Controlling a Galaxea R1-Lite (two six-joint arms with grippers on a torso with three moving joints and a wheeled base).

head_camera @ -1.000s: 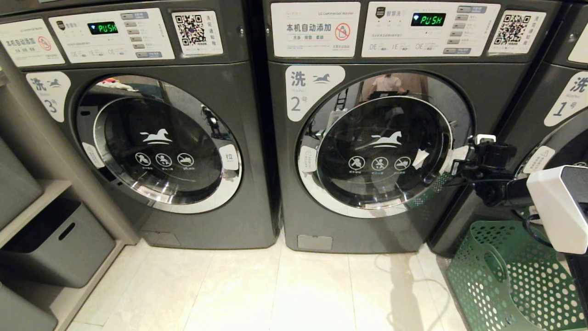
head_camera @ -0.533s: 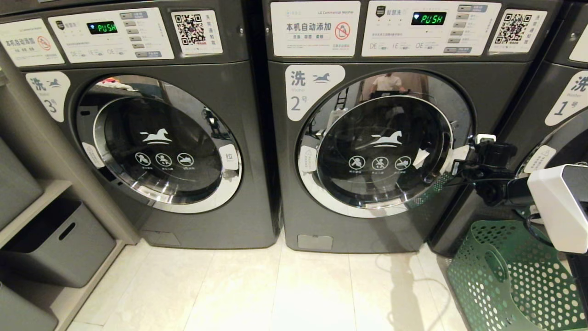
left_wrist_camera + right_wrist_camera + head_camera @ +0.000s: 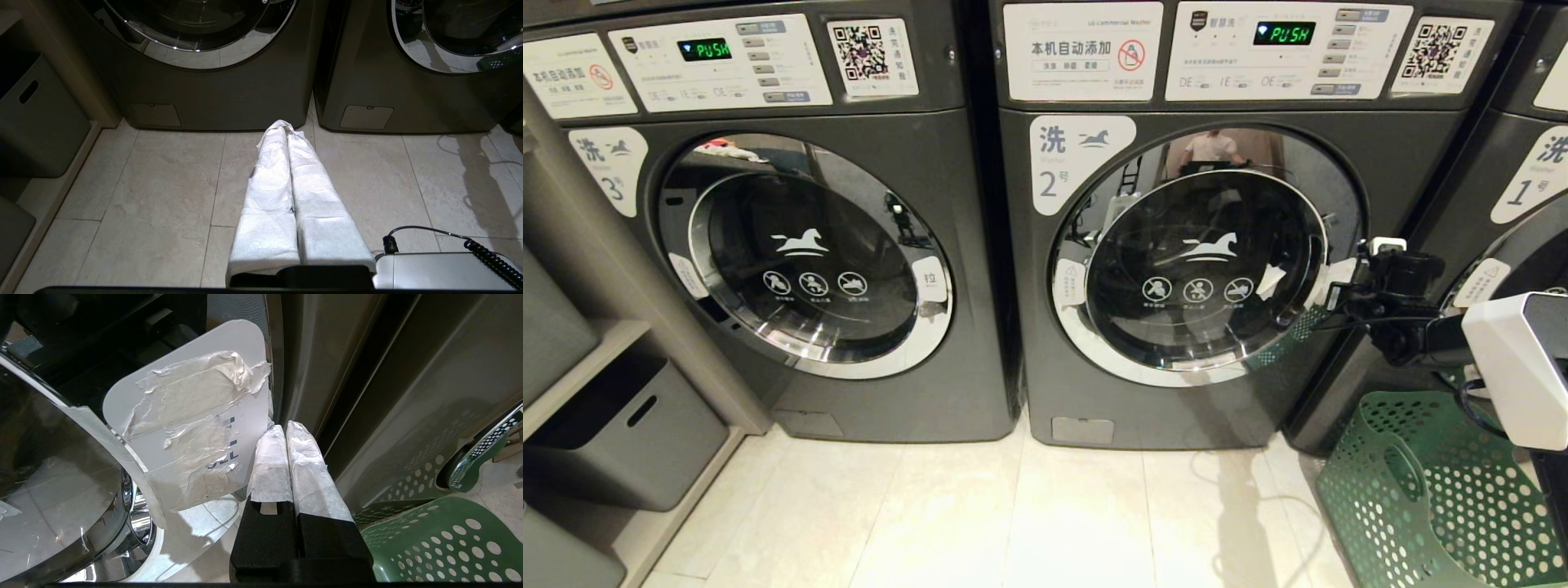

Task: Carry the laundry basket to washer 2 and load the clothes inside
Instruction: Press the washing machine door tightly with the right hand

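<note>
Perforated green plastic laundry basket (image 3: 1429, 498); round chrome-rimmed glass door, washer 2 (image 3: 1209, 253)

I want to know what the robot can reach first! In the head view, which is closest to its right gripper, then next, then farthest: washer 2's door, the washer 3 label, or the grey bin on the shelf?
1. Washer 2's door, right beside the right gripper, at its edge.
2. Washer 3 label, far left, upper.
3. Grey bin, far left, low on the shelf; nearly as far as the label, hard to separate.
</note>
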